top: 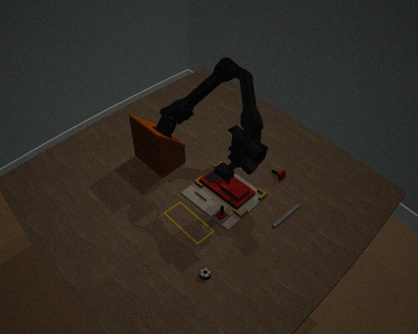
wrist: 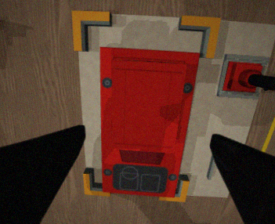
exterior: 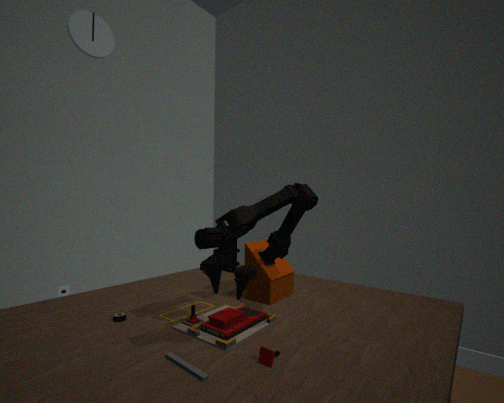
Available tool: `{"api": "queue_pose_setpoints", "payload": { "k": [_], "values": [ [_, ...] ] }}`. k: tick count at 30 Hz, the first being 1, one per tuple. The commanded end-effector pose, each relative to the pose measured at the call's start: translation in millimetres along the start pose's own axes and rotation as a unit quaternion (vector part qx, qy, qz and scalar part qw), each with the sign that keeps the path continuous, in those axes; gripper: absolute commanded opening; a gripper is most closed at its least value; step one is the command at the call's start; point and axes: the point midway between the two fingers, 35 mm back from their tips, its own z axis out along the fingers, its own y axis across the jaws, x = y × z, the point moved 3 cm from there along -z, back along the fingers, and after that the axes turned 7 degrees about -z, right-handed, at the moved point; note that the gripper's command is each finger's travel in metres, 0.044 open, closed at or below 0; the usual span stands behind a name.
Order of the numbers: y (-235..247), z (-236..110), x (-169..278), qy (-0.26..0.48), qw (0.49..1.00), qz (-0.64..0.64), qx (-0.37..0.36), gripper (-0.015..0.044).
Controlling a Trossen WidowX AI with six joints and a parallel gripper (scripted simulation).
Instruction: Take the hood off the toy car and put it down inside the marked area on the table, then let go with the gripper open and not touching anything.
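The red toy car [top: 234, 190] [exterior: 230, 320] [wrist: 145, 110] sits on a white plate [top: 209, 205] [wrist: 239, 113] with yellow corner brackets. A dark grey panel [top: 210, 176] [wrist: 139, 182], which looks like the hood, is on the car at the end nearest the arm's base. My gripper [top: 225, 172] [exterior: 227, 291] [wrist: 147, 135] is open and empty. It points down and hangs above that end of the car, with one finger on each side, not touching it. The marked area is a yellow outlined rectangle [top: 196, 216] [exterior: 180, 308] [wrist: 274, 121] beside the plate.
A red knob with a black handle [top: 221, 214] [exterior: 192, 318] [wrist: 247, 80] stands on the plate's corner near the rectangle. A red peg piece [top: 280, 174] [exterior: 267, 355], a grey bar [top: 286, 215] [exterior: 186, 366] and a metal ring [top: 204, 272] [exterior: 119, 317] lie on the table. The arm's orange base block [top: 155, 147] [exterior: 271, 277] stands behind.
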Motion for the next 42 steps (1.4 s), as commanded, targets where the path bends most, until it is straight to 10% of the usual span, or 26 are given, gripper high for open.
{"api": "queue_pose_setpoints", "payload": {
  "k": [1, 42],
  "values": [
    [0.1, 3.1, -0.5, -0.001, 1.000, 0.003, -0.004, 0.0440],
    [0.6, 42.8, -0.7, -0.001, 1.000, 0.003, -0.005, 0.0440]
  ]
}}
